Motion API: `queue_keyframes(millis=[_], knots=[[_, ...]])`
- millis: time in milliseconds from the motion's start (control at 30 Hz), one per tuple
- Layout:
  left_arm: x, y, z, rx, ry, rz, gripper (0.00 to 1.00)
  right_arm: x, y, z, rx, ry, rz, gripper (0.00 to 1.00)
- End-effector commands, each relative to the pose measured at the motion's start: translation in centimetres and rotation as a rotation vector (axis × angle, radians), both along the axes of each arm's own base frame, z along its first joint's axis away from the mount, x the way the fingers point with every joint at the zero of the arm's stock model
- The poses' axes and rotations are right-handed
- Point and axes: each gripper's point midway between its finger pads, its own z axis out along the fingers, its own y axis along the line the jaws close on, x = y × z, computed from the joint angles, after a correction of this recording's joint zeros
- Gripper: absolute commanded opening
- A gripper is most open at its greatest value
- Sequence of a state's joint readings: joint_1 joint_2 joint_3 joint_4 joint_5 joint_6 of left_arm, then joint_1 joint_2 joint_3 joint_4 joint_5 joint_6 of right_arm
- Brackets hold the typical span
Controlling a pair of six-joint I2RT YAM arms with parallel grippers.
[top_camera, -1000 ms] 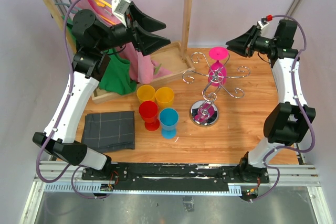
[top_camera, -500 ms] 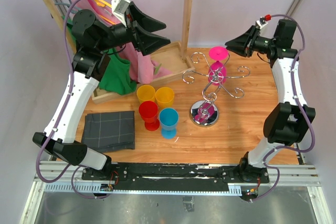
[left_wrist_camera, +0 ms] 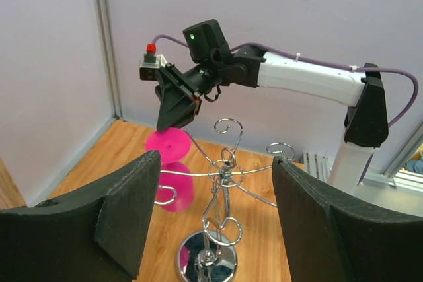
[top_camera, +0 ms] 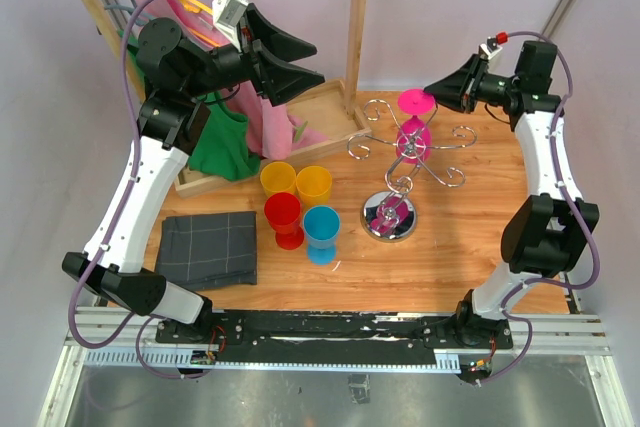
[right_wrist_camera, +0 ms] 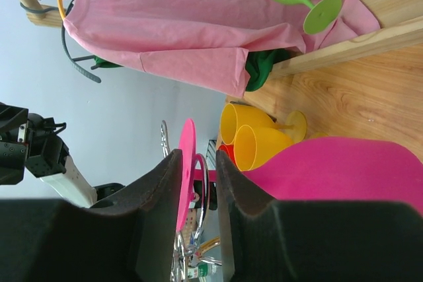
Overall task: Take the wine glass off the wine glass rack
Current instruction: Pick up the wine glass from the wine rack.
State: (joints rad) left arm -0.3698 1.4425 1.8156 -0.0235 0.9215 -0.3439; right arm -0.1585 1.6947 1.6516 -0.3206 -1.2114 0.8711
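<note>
The job was barely past the approach. The wine glass (top_camera: 415, 135) hung upside down on the wine glass rack (top_camera: 398, 179), with its pink foot uppermost and its bowl down among the curled chrome arms beside the central post. Nothing had been lifted clear. The rack stood upright on its mirrored base on the table (top_camera: 470, 247).

I had the right gripper (top_camera: 428, 88) up at the foot of the glass, coming in from the right side. Through the right wrist camera the foot showed edge-on as a thin pink sliver (right_wrist_camera: 187, 176) in the narrow slot between the two fingers (right_wrist_camera: 158, 209). The fingers stood a little apart. The sliver sat close against one finger, with background showing between it and the other, so I read the right gripper as lined up around the rim but not clamped. I could not tell whether either finger touched the rim. From the left wrist camera, the tip of the right gripper (left_wrist_camera: 173, 118) sat right at the top edge of the foot.

The left gripper (top_camera: 318, 61) hovered high just left of the middle, well apart from the rack, with its fingers (left_wrist_camera: 125, 216) spread wide and holding nothing.

By my judgement nearly all the work was left: pinch the foot, raise the glass, slide the stem out along its hook, and carry it away without dragging the light wire rack along.
</note>
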Motion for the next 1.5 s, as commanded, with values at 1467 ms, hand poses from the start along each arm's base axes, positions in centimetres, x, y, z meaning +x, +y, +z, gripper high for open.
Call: queue_keyframes(millis=[1467], knots=[[-2.0, -0.1, 1.2, -0.03, -0.026, -0.064, 0.72, -2.1, -1.3, 4.0, 0.017, -0.114, -0.046, 0.01]])
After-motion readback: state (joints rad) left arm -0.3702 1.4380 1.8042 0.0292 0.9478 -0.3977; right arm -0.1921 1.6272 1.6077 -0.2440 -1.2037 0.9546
